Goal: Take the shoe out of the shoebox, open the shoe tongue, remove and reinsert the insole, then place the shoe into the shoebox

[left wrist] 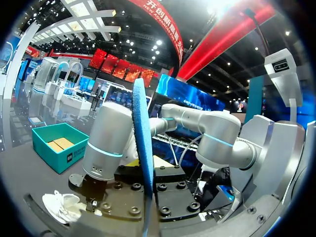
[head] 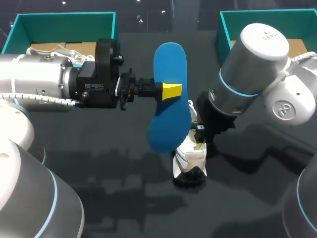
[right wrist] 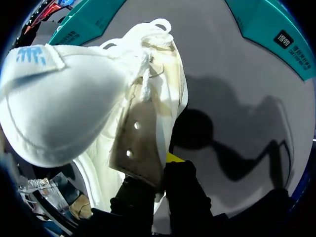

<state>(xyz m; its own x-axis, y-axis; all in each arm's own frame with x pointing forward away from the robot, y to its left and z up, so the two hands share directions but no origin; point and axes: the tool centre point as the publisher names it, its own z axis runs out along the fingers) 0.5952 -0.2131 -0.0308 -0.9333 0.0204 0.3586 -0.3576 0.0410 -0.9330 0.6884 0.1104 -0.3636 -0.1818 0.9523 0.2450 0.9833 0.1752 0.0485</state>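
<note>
My left gripper (head: 170,92) is closed across the middle of the blue insole (head: 167,99), one yellow tip on the upper face and the other hidden under it. In the left wrist view the insole (left wrist: 143,163) stands edge-on between the fingers. Its long axis runs from the table's far edge towards the near edge, held clear of the table.

My right gripper (right wrist: 158,170) is pinched on the side wall of the white shoe (right wrist: 98,98), with its yellow tip on the outside. It holds the shoe (head: 190,163) near the middle of the table, dark sole towards the near edge.

The shoe sits just under and to the right-arm side of the insole's near end, so that end is the one closest to the opening. The right wrist view looks into the open shoe, with a pale bed showing and the tongue lifted (so the insole looks ready to go back). I judge the next move to be opening my right gripper on the shoe.

The left shoebox (head: 64,20) at the far left corner shows brown card and something white I cannot identify. The right shoebox (head: 233,22) at the far right corner shows only card.
</note>
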